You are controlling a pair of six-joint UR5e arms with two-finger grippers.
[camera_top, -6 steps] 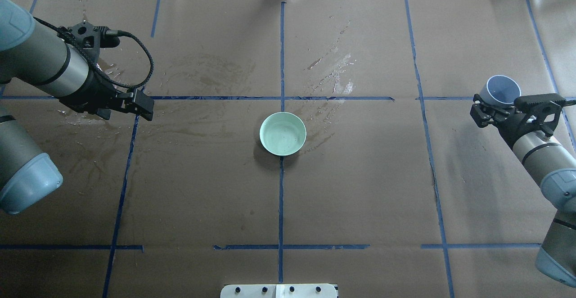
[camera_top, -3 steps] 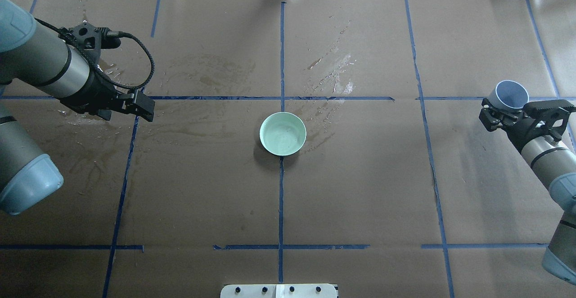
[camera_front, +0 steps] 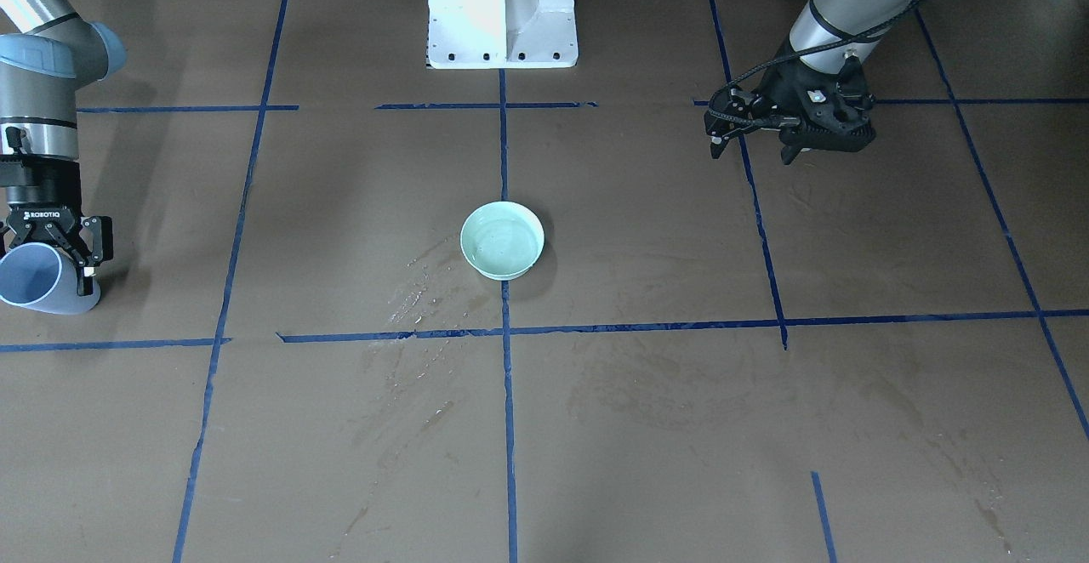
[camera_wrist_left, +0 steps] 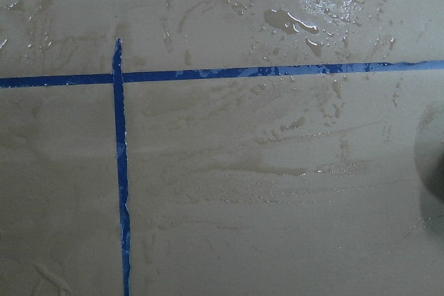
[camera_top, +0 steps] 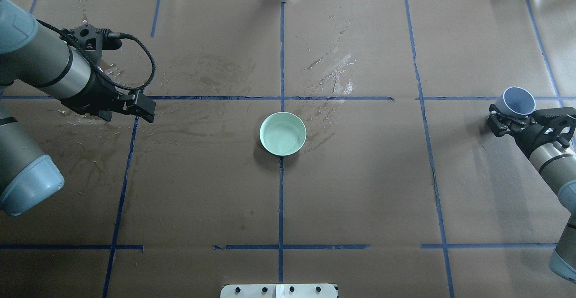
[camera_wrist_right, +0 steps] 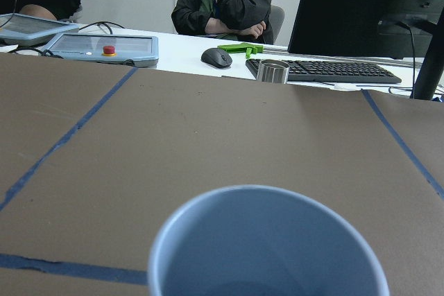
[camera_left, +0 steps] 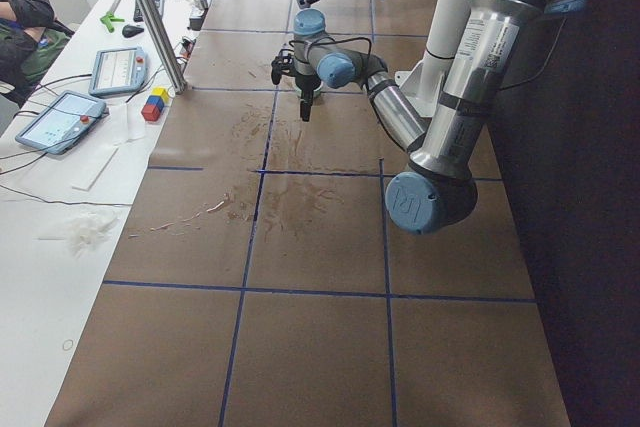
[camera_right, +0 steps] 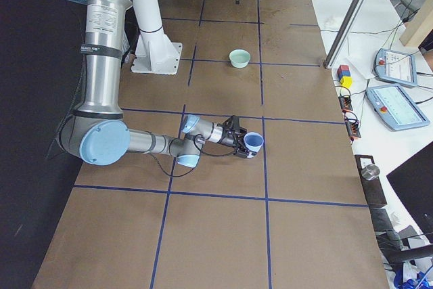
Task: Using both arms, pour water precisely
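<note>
Gripping a blue cup point(camera_top: 518, 101) at the right edge of the overhead view, the right gripper point(camera_top: 506, 119) is clenched on its wall. The cup's interior is shown by the right wrist view. Water point(camera_front: 502, 245) is seen in the green bowl point(camera_top: 282, 133) at centre frame. The left gripper point(camera_top: 143, 107), upper left, appears open and holds nothing.

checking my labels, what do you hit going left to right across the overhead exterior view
left arm's end effector → green bowl at the centre → wet streaks on the paper, just right of the bowl and farther back → right arm's end effector shut on the blue cup
</note>
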